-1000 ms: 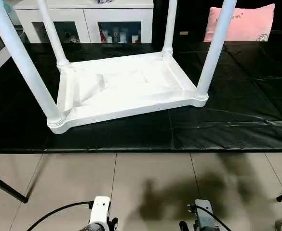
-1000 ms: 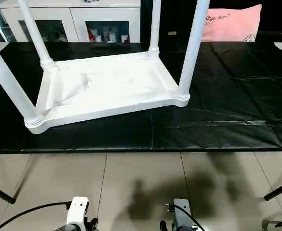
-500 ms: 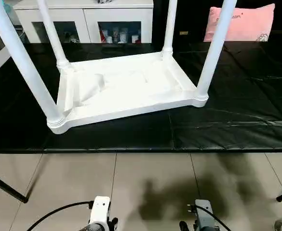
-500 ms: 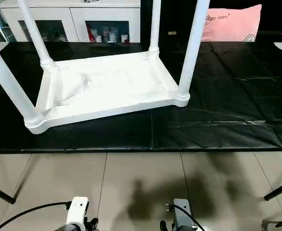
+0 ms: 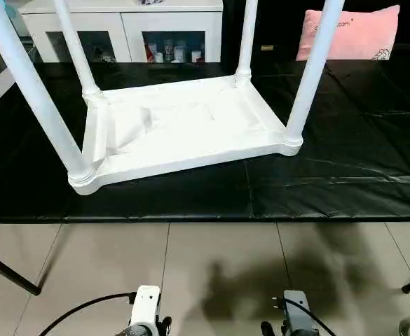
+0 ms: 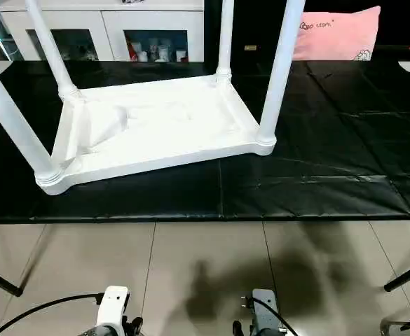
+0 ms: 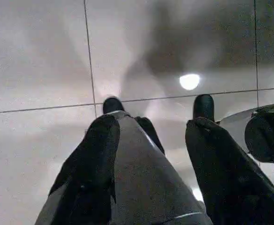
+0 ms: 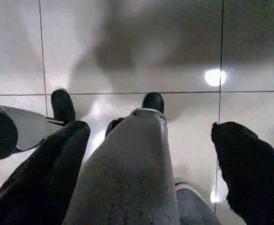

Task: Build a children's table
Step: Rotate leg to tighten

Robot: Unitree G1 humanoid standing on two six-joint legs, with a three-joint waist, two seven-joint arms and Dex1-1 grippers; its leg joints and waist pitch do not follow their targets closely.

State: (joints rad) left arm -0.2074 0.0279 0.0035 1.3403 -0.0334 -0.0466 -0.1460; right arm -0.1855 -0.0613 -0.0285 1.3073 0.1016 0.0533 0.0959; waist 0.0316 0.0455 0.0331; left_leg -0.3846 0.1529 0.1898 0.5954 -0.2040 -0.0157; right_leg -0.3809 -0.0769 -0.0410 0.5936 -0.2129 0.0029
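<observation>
the children's table [image 5: 183,129] lies upside down on a black sheet [image 5: 331,175] that covers a low platform, well beyond the robot's arms. its white tabletop [image 5: 190,119] rests flat on the sheet, underside up, a plain rectangle with a raised rim and some ribbing toward one end. it sits at a slight angle to the sheet's front edge. four white tube legs stand up from the round corner sockets: the near left leg [image 5: 36,98], the far left leg [image 5: 75,49], the far right leg [image 5: 245,38] and the near right leg [image 5: 310,73]. all four rise past the top of the head views, so their ends cannot be seen.

behind the sheet stands a white cabinet [image 5: 120,28] with glass doors, and a pink pillow [image 5: 352,33] lies at the far right. pale floor tiles [image 5: 212,273] stretch between the sheet and the robot.

the left gripper [image 7: 153,126] hangs over bare tile, its two black fingers parted about halfway, with nothing between them. the right gripper [image 8: 160,136] also hangs over the tiles, fingers spread wide, holding and touching nothing.
</observation>
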